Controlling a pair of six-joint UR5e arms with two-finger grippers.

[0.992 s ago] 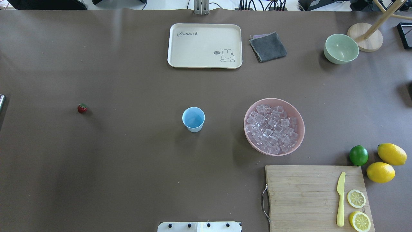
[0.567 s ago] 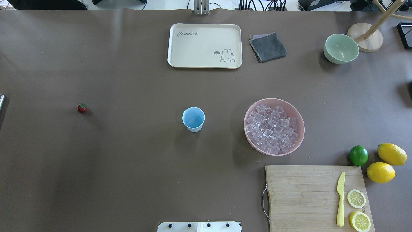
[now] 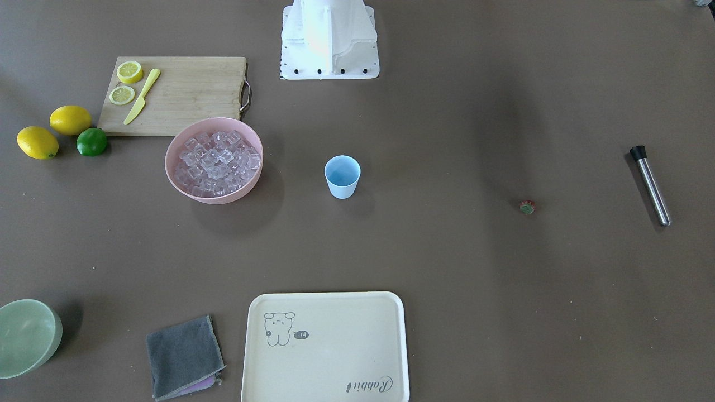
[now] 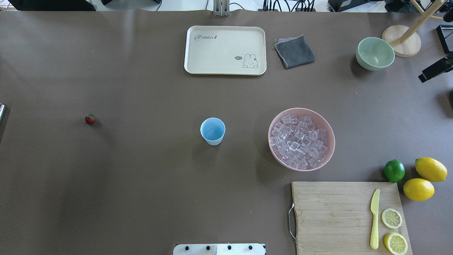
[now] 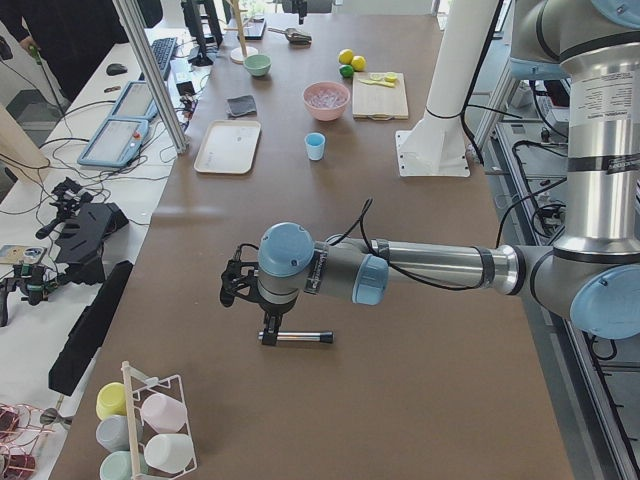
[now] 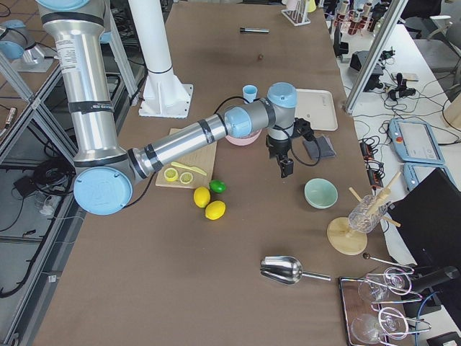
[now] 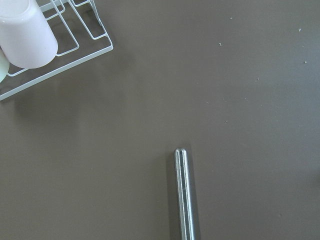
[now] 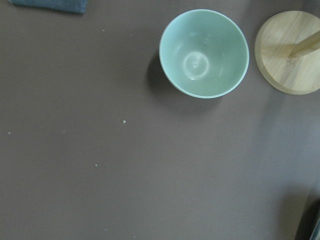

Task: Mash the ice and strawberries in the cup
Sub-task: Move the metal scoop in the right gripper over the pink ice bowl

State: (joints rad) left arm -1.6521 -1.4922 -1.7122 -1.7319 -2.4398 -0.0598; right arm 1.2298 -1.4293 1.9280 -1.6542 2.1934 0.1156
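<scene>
Table: plain brown cover, everything just laid out on it
Cup: 1 pale-blue cup, upright mid-table, looks empty inside
Strawberry: 1 tiny one, alone, well off to the robot's left of the cup
Ice: too many cubes to count, all heaped in 1 pink bowl near the cup on the robot's right
Progress: basically zero imo. Nothing loaded, nothing mashed; berry and ice have to go in first, then the mashing
Steel rod: 1, black-capped, lying flat beyond the berry; my guess is it's the masher
Left gripper: hangs over that rod, holding nothing I can see, can't tell how open
Right gripper: up by the green bowl, can't tell either
Extras: 2 whole lemons, 1 lime, 2 lemon halves, 1 knife, 1 board, 1 tray, 1 cloth, 1 green bowl
</scene>
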